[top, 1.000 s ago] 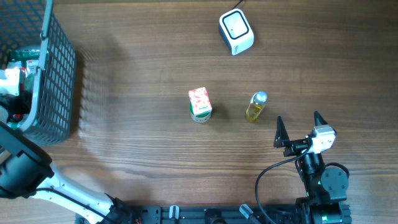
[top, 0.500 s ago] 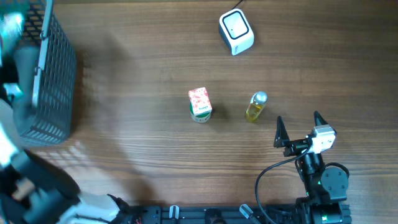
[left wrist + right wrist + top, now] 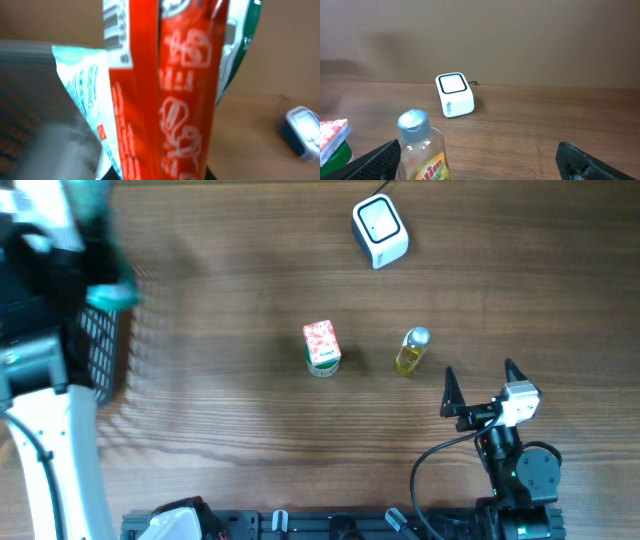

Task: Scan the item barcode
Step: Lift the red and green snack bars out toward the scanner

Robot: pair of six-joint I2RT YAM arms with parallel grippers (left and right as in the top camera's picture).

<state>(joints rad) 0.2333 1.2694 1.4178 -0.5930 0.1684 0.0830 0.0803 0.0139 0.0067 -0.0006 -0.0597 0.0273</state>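
Gripping a flat red plastic packet (image 3: 170, 100) printed in white, the left gripper (image 3: 160, 176) is closed on the packet's lower end. Its dark fingers barely show at the bottom edge of the left wrist view. The packet stands upright and fills that view, with a black-and-white barcode label (image 3: 114, 25) at its upper left, turned toward the camera. On the left the packet is pale blue and white and crinkled, and on the right white and green.

From overhead, the left arm (image 3: 45, 410) is a blur over the far left corner of the brown wooden tabletop (image 3: 250, 430). It covers most of a dark grey wire-mesh basket (image 3: 100, 360) there, and the red packet cannot be made out.

A white box-shaped barcode scanner (image 3: 380, 232) sits near the far edge, right of the middle, well apart from the left arm. Near the tabletop's centre stand a red-and-white patterned carton on a green base (image 3: 321, 347) and a clear bottle of yellow liquid with a silver cap (image 3: 411, 352), close together but apart.

The right gripper (image 3: 479, 370) hangs near the near right corner, just beside the bottle, its jaws spread wide and empty.
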